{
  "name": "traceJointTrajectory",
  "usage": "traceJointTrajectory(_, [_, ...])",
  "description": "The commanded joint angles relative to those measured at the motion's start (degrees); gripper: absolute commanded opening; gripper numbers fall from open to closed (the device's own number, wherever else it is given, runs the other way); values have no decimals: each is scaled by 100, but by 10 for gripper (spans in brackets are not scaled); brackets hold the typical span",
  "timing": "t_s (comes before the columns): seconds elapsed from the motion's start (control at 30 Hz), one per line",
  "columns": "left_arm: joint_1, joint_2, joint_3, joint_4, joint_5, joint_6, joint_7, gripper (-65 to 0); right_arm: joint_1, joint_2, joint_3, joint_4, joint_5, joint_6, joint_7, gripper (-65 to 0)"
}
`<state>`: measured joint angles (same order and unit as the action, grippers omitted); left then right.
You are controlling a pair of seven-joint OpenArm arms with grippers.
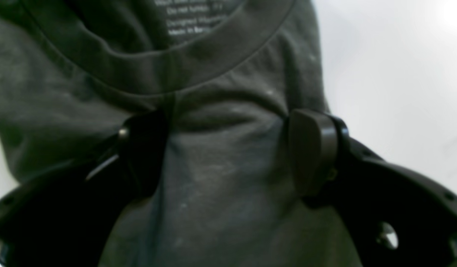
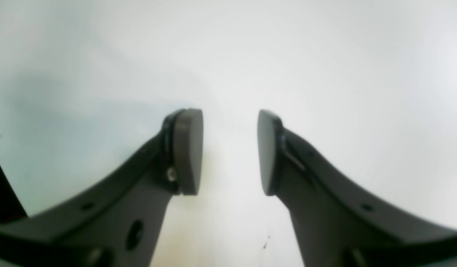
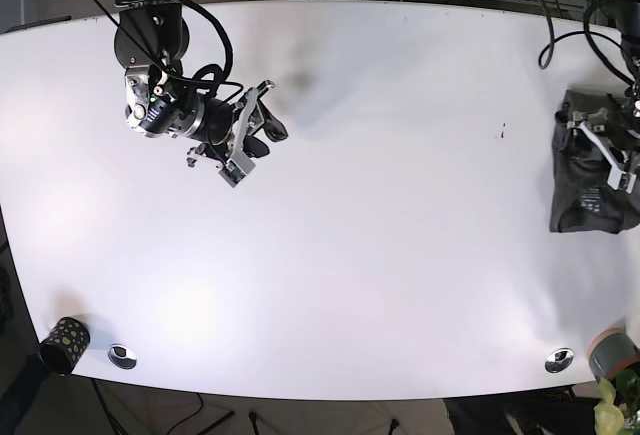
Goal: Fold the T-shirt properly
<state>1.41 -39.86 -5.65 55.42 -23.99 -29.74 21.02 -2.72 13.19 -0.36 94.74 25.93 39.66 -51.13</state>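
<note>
In the left wrist view the shirt [image 1: 221,178] is blurred and runs off the frame at 12, 9 and 6 o'clock; its label print [image 1: 193,16] is cut at 12 and only partly readable. In the base view the shirt's 3 o'clock side leaves the frame, part-covered by the left gripper [image 3: 612,150].

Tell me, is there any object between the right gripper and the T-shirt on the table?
Nothing visible. The right gripper hangs open over bare white table, and the stretch across to the T-shirt at the far edge shows no objects. The left gripper is already at the shirt.
</note>
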Motion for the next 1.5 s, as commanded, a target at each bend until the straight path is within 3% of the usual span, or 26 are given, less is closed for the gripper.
traceJointTrajectory(0.0, [57, -370, -28, -271, 311, -37, 189, -165, 83, 22, 23, 122, 119, 34, 124, -426])
traceJointTrajectory(0.37, [101, -1083, -64, -1001, 285, -213, -770, -165, 101, 66, 23, 122, 110, 34, 142, -426])
traceJointTrajectory(0.6, [110, -1170, -679, -632, 302, -248, -902, -165, 101, 66, 23, 377, 84, 34, 160, -426])
traceJointTrajectory(0.73, [408, -1144, -960, 150, 276, -222, -902, -165, 101, 13, 40, 579, -549, 34, 256, -426])
traceJointTrajectory(0.93, [567, -432, -1365, 1188, 548, 59, -1156, -165, -5, -269, 120, 728, -1701, 21, 1021, -426])
traceJointTrajectory(1.03, [576, 122, -1347, 1522, 1093, 437, -1543, -165, -75, -348, 278, 702, -2176, -164, 1619, -426])
traceJointTrajectory(1.2, [523, 1265, -1321, 1636, 1990, 877, -2493, -165, -286, -471, 621, 385, -2941, -507, 3166, -426])
traceJointTrajectory(1.3, [435, 1757, -1057, 1645, 2210, 974, -3011, -165, -436, -471, 788, 51, -3266, -814, 4072, -426])
traceJointTrajectory(1.47, [576, 2214, -398, 1698, 2254, 1642, -3425, -165, -708, -462, 1104, -450, -3442, -1403, 5215, -426])
